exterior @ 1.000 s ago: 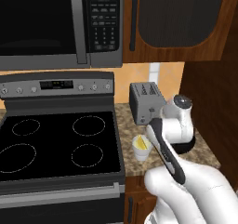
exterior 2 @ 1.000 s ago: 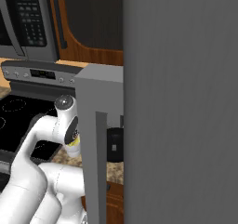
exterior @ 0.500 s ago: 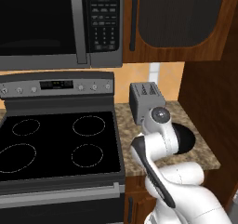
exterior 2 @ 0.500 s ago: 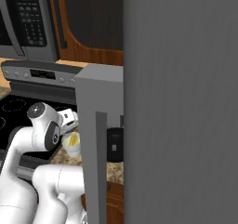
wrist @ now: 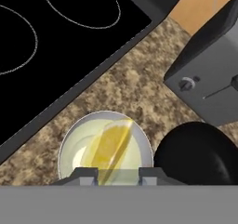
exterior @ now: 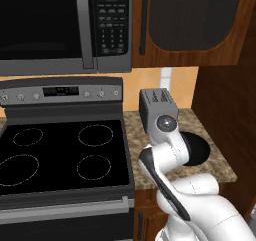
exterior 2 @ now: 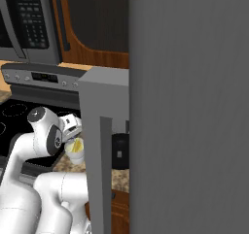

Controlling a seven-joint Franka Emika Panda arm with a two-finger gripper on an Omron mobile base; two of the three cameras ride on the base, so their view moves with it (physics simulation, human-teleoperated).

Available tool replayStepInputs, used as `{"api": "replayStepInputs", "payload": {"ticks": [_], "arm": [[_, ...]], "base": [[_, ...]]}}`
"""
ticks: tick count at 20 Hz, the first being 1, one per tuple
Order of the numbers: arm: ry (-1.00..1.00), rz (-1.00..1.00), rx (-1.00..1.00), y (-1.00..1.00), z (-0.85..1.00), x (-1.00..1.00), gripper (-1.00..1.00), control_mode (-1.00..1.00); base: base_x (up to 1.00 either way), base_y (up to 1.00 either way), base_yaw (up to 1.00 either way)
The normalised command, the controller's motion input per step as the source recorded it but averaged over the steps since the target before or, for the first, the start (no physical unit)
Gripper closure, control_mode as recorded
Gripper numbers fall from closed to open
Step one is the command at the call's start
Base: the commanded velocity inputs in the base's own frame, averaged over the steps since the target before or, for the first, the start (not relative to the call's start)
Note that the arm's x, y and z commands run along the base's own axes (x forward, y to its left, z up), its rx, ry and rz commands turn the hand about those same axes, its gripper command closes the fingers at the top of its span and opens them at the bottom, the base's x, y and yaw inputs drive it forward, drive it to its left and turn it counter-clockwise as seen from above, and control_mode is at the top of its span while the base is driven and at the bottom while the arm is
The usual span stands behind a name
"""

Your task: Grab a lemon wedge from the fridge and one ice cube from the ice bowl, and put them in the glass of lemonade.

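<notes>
Ice cube (wrist: pixel 110 146) pinched in narrow jaws directly over glass of lemonade (wrist: pixel 105 145), ice bowl (wrist: pixel 197 152) beside it

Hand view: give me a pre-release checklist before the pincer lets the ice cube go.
1. Ice cube gripped by pincer: ok, shut on it.
2. Wedge in glass of lemonade: ok.
3. Wedge centred in the rim: ok, roughly.
4. Glass upright on counter: ok.
5. Ice bowl and toaster apart from glass: ok.
6. Height above the lemonade: cannot tell.
</notes>
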Motion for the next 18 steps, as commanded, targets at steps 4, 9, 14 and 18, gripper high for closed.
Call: {"api": "replayStepInputs", "payload": {"ticks": [4,9,14,18], "arm": [[0.00,0.00,-0.05,-0.27,-0.37,0.04,1.00,-1.00],[0.00,0.00,0.00,-0.27,-0.05,0.00,1.00,-1.00],[0.00,0.00,0.00,0.03,-0.25,0.05,1.00,-1.00],[0.00,0.00,0.00,0.04,-0.43,0.01,1.00,-1.00]], "base": [[0.00,0.00,0.00],[0.00,0.00,0.00],[0.00,0.00,0.00],[0.00,0.00,0.00]]}}
